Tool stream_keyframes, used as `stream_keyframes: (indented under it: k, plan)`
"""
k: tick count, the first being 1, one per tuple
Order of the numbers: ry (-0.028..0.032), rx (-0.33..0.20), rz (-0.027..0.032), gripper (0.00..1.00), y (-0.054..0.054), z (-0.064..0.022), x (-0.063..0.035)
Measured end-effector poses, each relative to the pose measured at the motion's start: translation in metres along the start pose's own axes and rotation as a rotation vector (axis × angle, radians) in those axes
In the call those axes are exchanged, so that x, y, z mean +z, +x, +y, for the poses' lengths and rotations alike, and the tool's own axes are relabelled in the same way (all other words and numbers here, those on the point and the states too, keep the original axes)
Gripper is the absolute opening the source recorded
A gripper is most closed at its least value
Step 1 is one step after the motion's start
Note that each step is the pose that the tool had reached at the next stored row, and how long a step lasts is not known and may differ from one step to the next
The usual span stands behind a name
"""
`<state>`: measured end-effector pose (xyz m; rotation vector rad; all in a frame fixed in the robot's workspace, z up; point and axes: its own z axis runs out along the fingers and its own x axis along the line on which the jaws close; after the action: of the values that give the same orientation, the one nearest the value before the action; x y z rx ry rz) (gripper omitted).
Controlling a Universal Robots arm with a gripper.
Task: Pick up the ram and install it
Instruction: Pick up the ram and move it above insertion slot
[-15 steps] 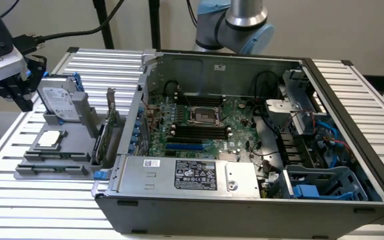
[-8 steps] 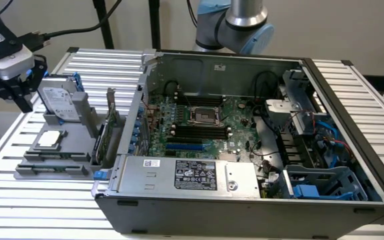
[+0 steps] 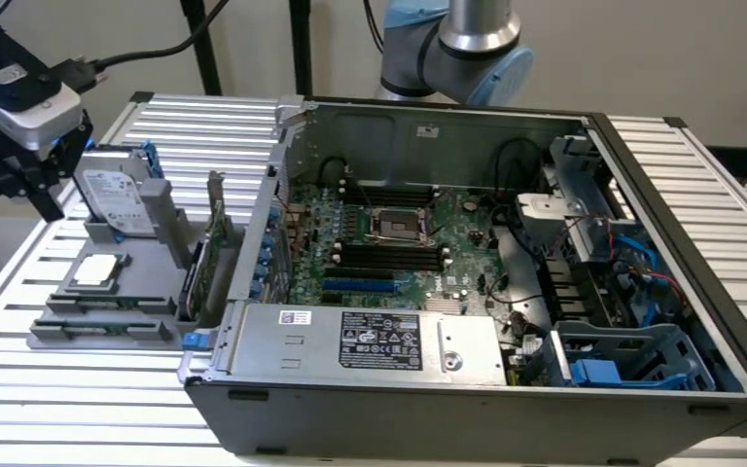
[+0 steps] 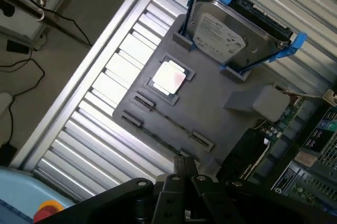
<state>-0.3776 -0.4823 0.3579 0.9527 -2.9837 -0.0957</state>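
the gripper, pinched shut on nothing, hangs over the gray tray at nine o'clock of the case, where the ram sits edgewise: probably light, stiff, fragile, best gripped mid-length across its faces.

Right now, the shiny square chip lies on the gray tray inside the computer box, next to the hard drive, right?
No. The exterior view shows the gray tray outside the computer box, on the table beside it. The shiny square chip does lie on it, next to the hard drive.
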Motion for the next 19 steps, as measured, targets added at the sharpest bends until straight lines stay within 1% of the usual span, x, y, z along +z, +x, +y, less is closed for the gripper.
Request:
stream_keyframes:
  k: [19]
  plan:
    - [-0.0038,-0.346,0.0211,0.11,0.0001,-0.0005,0.0066]
